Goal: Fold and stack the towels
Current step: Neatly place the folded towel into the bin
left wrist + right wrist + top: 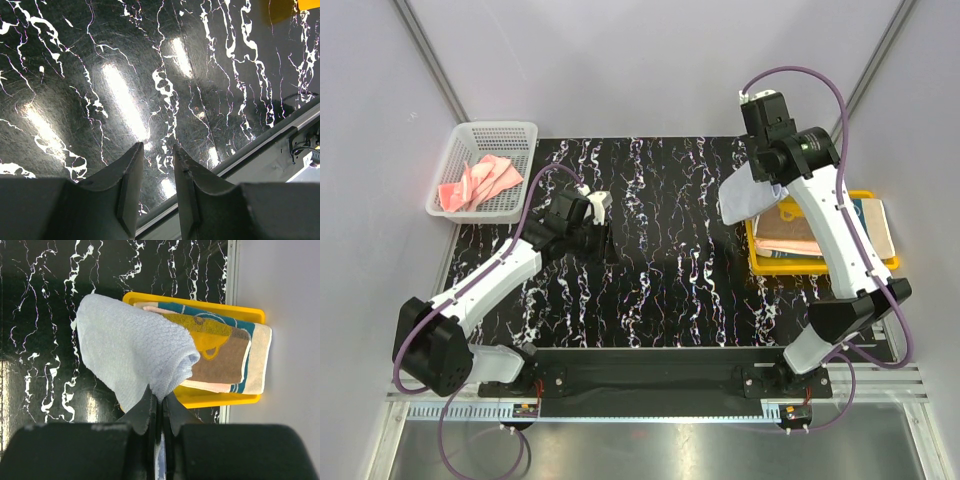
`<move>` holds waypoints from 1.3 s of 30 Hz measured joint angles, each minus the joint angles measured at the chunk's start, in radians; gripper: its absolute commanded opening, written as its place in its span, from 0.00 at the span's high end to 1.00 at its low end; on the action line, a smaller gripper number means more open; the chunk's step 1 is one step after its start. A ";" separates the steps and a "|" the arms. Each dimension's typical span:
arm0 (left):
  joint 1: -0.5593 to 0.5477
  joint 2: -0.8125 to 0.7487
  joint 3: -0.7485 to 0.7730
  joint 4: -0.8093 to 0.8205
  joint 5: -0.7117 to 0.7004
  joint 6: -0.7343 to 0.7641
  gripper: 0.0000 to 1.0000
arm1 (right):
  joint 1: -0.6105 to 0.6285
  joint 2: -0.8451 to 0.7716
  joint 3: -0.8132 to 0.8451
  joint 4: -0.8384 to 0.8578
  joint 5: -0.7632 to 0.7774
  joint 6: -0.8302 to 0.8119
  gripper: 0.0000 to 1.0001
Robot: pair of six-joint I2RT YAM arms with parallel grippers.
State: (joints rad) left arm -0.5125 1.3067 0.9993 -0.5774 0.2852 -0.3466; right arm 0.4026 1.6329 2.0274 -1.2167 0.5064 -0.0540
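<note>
The right pincer [158, 395] clamps the pale blue towel [130, 347]; the left pincer [156, 150] stands partly apart.

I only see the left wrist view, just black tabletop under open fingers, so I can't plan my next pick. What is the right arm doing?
Observer: The right gripper is shut on the light blue towel, lifted at the edge of the yellow tray.
Operator: Anything in that tray?
Observer: Folded towels, with the orange-yellow bear towel on top.
Operator: Any towels left to fold?
Observer: A coral pink towel lies crumpled in the white basket at the table's far left corner.
</note>
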 measured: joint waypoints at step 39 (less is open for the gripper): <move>0.000 0.047 -0.012 0.003 0.024 0.000 0.66 | -0.571 0.177 -0.329 0.299 -0.209 0.025 1.00</move>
State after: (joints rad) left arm -0.5125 1.3533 0.9871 -0.5743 0.3088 -0.3462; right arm -0.1684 1.8099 1.6981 -0.9180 0.2970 -0.0292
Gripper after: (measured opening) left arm 0.343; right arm 0.070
